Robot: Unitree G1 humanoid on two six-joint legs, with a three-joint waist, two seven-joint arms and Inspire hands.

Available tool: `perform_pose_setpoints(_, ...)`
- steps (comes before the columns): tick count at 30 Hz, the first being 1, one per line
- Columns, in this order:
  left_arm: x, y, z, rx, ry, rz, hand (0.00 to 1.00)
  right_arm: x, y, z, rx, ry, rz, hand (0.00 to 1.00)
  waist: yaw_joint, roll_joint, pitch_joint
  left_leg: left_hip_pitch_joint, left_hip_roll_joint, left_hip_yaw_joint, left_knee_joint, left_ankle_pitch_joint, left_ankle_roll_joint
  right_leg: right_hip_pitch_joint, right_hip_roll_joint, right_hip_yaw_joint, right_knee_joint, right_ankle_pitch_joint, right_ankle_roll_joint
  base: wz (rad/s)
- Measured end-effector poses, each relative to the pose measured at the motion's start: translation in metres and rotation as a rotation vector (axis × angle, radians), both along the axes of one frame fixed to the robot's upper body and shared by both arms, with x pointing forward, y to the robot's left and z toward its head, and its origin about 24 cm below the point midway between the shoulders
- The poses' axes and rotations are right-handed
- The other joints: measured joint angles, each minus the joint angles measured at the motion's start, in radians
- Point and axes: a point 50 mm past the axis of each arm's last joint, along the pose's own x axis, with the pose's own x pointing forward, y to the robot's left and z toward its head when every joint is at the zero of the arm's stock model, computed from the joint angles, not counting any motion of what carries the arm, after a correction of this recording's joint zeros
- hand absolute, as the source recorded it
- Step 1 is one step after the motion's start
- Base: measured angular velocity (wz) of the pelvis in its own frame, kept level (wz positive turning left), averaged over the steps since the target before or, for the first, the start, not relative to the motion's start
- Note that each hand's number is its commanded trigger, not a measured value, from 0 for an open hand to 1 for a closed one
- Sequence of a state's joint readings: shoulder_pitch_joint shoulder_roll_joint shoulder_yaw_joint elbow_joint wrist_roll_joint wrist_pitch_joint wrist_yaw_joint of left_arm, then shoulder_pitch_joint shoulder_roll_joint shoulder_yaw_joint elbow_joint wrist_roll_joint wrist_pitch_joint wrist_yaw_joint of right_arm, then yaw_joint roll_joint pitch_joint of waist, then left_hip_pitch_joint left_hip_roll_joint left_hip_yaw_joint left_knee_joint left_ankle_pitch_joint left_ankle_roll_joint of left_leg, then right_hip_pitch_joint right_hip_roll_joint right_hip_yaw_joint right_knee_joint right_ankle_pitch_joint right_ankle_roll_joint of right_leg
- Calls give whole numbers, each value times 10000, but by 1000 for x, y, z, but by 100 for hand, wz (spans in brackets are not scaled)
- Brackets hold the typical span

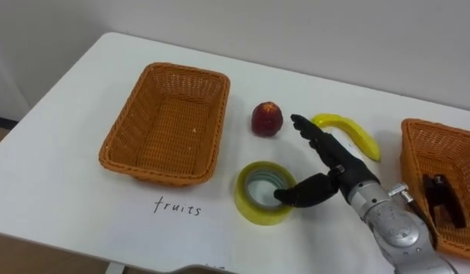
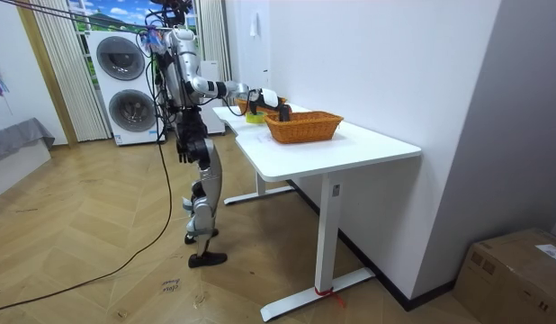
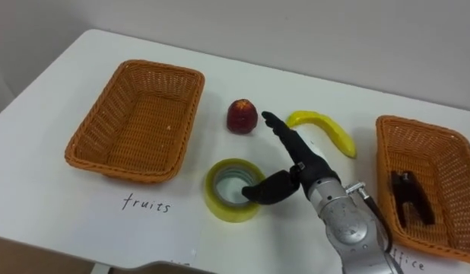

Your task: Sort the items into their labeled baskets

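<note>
An empty wicker basket (image 1: pixel 117 148) stands at the table's left with a handwritten label in front of it. A red apple (image 1: pixel 267 119) and a yellow banana (image 1: pixel 349 131) lie on the table behind a yellow tape roll (image 1: pixel 259 207). My right hand (image 1: pixel 330 156) hovers open between the tape roll and the banana. Its fingers stretch toward the apple and its thumb hangs at the roll's right rim. A second wicker basket (image 1: pixel 411 144) at the right holds a black office item (image 1: pixel 442 196). My left hand (image 2: pixel 183 147) hangs by my hip in the room view.
I stand at the long side of a white table (image 2: pixel 350 148) set against a white wall. The table's front edge runs close below the tape roll. Washing machines (image 2: pixel 125 85) stand behind me.
</note>
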State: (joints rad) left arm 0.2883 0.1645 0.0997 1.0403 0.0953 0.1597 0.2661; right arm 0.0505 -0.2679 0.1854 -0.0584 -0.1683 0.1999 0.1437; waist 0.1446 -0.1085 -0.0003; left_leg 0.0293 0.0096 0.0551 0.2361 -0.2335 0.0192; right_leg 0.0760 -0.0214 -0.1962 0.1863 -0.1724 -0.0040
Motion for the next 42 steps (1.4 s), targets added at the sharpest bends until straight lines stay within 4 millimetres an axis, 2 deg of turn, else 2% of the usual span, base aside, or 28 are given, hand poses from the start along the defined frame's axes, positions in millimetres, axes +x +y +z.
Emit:
perform_pose_setpoints(8,2,2,1,-52,-92,53,0,-2,-4,-12,-86,505,-207,0,40,-185,16,26,-10,-46,1,0,3,63,-14,-93,-10,0,2,2)
perform_pose_setpoints(14,-1,2,1,-48,2,80,0,-2,-7,-19,-192,815,-298,0,43,-203,22,69,-11,-66,5,-3,5,95,-14,-73,-6,0,2,0)
perform_pose_setpoints(22,-10,2,2,-48,213,146,0,-1,-7,-19,-167,881,-252,0,50,-187,25,73,-25,-167,7,-2,5,130,-16,-95,-7,0,2,1)
perform_pose_setpoints(30,-5,2,3,-30,146,128,0,6,-7,-18,-204,956,-236,0,67,-168,30,72,-27,-204,9,-1,4,149,-14,-173,-11,0,2,0)
perform_pose_setpoints(42,-1,4,3,-166,-7,220,0,13,-4,-12,-797,1002,610,0,425,-228,53,73,-30,-208,7,1,1,137,-13,-155,-9,-1,3,0)
